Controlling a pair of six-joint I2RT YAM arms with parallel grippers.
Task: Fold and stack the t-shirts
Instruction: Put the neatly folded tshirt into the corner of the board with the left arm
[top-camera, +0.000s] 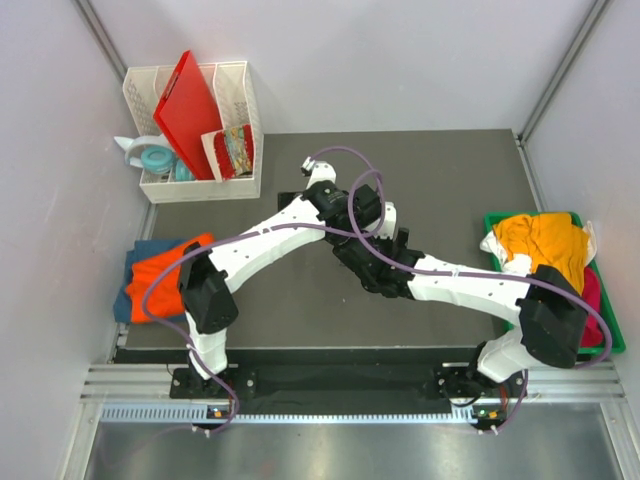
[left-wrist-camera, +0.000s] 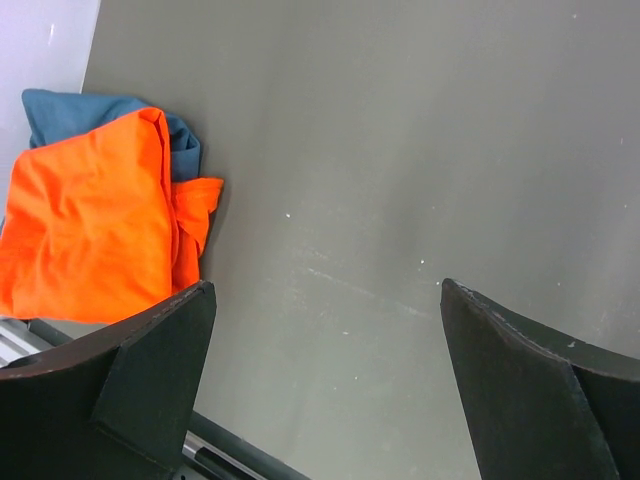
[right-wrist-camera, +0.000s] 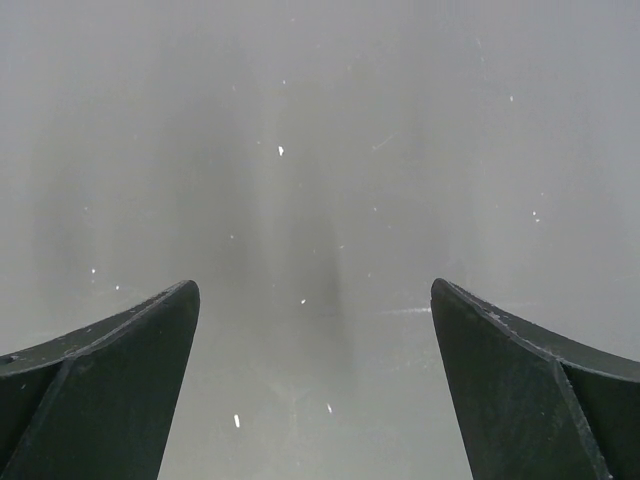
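A folded bright orange t-shirt (top-camera: 172, 268) lies on a dark teal-blue t-shirt (top-camera: 135, 285) at the table's left edge. In the left wrist view the orange t-shirt (left-wrist-camera: 95, 225) covers most of the teal one (left-wrist-camera: 70, 105). A mustard-yellow t-shirt (top-camera: 540, 238) is heaped with white and pink cloth in the green tray (top-camera: 612, 335) on the right. My left gripper (left-wrist-camera: 325, 290) is open over bare table, to the right of the orange shirt. My right gripper (right-wrist-camera: 315, 290) is open too, with only grey table between its fingers. Both wrists hang close together over the table's middle.
A white basket (top-camera: 240, 90) stands at the back left, holding a stiff red board (top-camera: 190, 110) and small items. The dark tabletop (top-camera: 440, 180) ends at a metal rail along the near side. Grey walls close in left, right and behind.
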